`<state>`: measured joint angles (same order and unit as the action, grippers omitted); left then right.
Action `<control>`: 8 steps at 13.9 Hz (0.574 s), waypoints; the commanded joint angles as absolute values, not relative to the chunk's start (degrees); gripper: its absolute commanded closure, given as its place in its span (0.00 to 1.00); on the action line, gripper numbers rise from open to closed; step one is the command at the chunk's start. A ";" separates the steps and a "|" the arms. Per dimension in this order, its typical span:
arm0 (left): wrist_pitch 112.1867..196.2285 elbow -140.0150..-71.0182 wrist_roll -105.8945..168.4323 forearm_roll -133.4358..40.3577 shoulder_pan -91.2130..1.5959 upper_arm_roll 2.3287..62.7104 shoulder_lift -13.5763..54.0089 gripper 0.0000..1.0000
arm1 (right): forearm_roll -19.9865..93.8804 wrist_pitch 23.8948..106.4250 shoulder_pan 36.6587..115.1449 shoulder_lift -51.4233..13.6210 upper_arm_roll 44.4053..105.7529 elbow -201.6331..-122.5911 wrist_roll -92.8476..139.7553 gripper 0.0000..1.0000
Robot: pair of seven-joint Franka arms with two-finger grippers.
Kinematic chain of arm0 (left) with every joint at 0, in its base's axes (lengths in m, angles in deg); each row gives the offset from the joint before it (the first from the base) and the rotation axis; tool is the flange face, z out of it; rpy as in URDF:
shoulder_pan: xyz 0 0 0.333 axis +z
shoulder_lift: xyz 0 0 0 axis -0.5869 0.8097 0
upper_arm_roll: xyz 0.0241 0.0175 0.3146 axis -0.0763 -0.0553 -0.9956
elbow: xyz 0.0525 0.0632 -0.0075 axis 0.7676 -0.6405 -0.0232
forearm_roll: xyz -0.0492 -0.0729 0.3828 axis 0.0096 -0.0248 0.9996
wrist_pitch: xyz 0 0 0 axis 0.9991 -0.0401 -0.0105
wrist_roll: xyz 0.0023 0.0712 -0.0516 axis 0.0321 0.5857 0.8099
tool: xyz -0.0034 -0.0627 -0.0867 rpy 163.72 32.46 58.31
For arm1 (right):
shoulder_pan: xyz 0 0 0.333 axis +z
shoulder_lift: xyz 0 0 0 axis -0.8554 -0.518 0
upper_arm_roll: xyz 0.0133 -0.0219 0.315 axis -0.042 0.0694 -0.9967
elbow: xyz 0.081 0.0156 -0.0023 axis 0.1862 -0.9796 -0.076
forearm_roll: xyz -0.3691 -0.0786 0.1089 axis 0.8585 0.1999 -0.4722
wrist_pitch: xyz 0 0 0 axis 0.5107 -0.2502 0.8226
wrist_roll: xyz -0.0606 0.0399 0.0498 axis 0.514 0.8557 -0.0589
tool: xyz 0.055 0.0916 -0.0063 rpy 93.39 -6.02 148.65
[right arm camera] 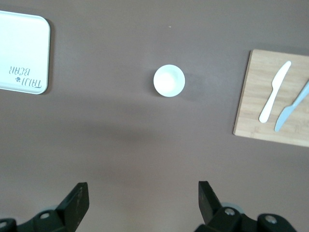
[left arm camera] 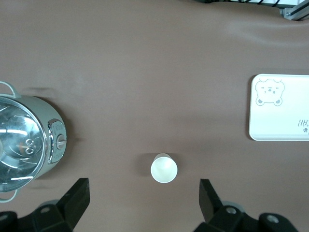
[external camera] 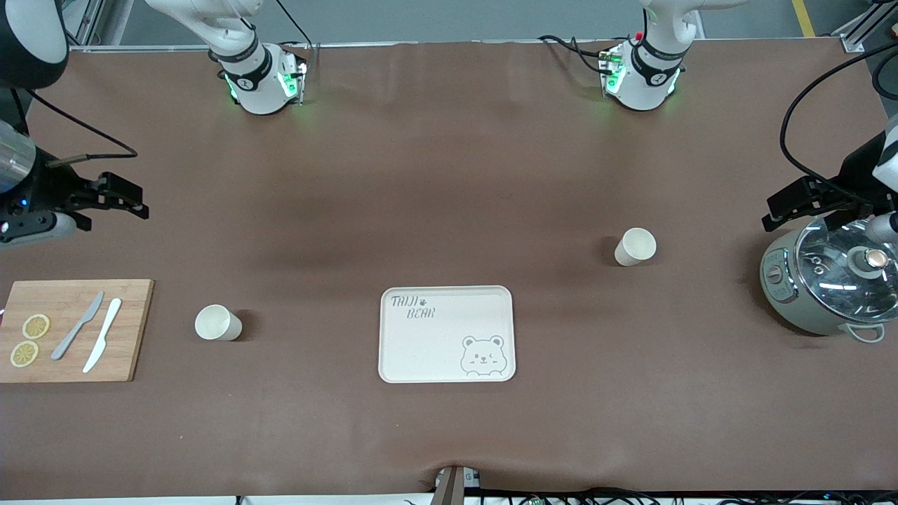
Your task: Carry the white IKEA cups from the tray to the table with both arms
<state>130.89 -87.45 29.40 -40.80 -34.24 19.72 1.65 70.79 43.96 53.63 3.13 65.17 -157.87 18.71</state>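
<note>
Two white IKEA cups stand upright on the brown table, both off the tray. One cup (external camera: 218, 323) (right arm camera: 169, 80) sits between the cutting board and the bear-printed tray (external camera: 428, 351). The other cup (external camera: 635, 247) (left arm camera: 164, 168) stands between the tray and the pot, farther from the front camera than the tray. My left gripper (external camera: 789, 207) (left arm camera: 145, 195) hangs open and empty over the table beside the pot. My right gripper (external camera: 126, 200) (right arm camera: 143, 198) hangs open and empty over the table at the right arm's end, holding nothing.
A grey-green pot with a glass lid (external camera: 828, 280) (left arm camera: 29, 145) stands at the left arm's end. A wooden cutting board (external camera: 74, 330) (right arm camera: 275, 96) at the right arm's end holds two knives and lemon slices. The tray (left arm camera: 285, 125) (right arm camera: 24, 43) holds nothing.
</note>
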 commanded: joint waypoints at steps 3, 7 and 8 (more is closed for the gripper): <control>130.91 -87.02 28.42 -40.18 -34.53 20.52 1.45 0.00 | 72.47 44.11 53.70 5.88 64.88 -159.86 20.22 0.00; 130.91 -86.93 29.30 -40.18 -34.79 20.79 1.54 0.00 | 73.79 44.11 54.93 5.62 64.97 -159.86 20.31 0.00; 131.00 -86.93 28.69 -40.18 -34.62 20.79 1.54 0.00 | 74.58 44.11 55.46 5.62 64.97 -159.77 20.40 0.00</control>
